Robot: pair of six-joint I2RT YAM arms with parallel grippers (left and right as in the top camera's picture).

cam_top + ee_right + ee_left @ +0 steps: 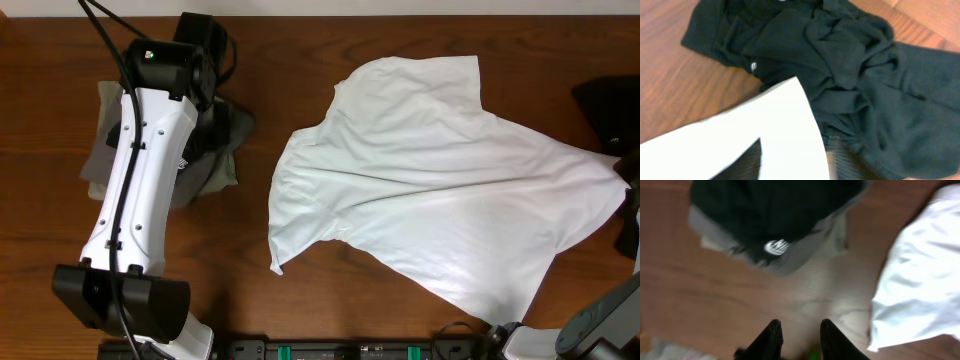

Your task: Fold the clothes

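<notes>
Left arm (pixel 140 170): one long white shell link, smooth, with small dark screw points along its face. A black cable (pixel 119 200) runs the length of the shell and carries on past the upper joint. Upper joint housing (pixel 160 65): black, rounded, bearing a small green-and-red mark. Lower joint housing (pixel 120 297): black, blocky. Left pincer (pixel 799 330): two black fingers (pixel 771 341), tapering to rounded tips. Right arm (pixel 600 320): grey link, only partly in view.
</notes>
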